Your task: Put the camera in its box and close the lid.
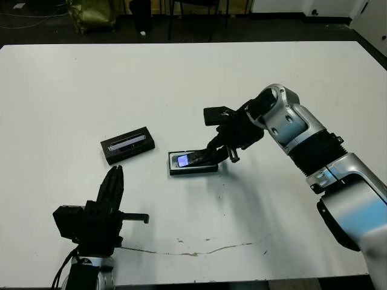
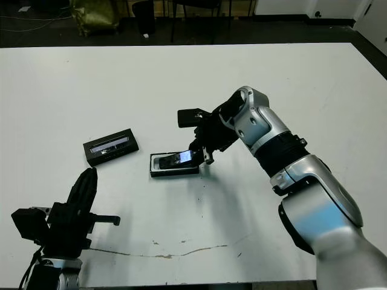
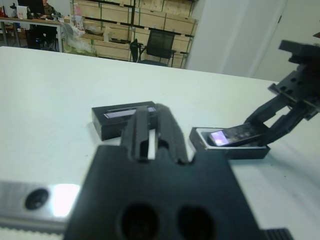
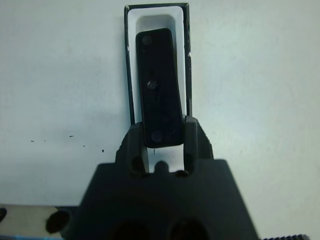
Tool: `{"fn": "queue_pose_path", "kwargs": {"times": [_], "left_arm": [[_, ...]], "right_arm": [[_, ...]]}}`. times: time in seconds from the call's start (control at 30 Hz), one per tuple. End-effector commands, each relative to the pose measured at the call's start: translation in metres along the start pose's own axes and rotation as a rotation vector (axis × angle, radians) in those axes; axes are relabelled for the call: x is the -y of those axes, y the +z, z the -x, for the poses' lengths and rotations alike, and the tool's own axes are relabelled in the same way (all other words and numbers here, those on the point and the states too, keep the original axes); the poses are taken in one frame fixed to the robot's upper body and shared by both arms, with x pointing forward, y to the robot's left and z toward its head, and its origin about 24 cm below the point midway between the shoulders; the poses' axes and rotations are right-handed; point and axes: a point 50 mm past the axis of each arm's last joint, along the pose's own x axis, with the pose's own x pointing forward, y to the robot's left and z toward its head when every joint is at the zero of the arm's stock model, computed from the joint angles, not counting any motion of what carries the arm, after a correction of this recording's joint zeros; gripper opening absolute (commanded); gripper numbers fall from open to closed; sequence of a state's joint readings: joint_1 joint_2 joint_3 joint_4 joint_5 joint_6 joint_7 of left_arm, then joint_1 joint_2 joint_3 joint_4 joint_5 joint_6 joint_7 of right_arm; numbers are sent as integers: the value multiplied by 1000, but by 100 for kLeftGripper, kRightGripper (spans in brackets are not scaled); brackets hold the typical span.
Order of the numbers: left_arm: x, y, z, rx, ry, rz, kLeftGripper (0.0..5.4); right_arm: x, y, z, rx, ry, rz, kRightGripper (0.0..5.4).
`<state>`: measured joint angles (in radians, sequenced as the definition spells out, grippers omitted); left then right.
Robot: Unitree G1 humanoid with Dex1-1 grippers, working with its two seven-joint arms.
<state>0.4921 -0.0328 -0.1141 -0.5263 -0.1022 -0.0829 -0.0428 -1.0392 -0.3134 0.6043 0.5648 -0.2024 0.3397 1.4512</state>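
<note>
The box (image 1: 192,170), a shallow black tray with white lining, lies open near the table's middle. The slim black camera (image 4: 157,80) is tilted into it: its far end rests inside the tray and its near end is raised. My right gripper (image 1: 220,152) is shut on that raised end, with a finger on each long side of the camera. To the left of the box lies the lid (image 1: 127,145), flat on the table with its glossy strip facing up. My left gripper (image 1: 113,179) hovers near the front left edge with its fingers together and nothing between them.
A thin dark crack or scratch (image 1: 199,251) runs along the table near the front edge. Chairs and a green bag (image 1: 91,15) stand on the floor beyond the far edge. A person sits at a desk far off in the left wrist view.
</note>
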Motion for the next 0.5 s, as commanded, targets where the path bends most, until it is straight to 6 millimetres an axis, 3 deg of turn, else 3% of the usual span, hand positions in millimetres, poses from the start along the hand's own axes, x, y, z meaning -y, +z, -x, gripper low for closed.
{"fn": "queue_pose_path", "kwargs": {"times": [0.03,0.5], "left_arm": [[-5,-14,17,-99,25,-13,0],[-4,-16,19,-103,39,-20,0]], "right_arm": [[-8,-5,-19,4,82,-44,31],[-12,20,-27,32,85,59,31]]}}
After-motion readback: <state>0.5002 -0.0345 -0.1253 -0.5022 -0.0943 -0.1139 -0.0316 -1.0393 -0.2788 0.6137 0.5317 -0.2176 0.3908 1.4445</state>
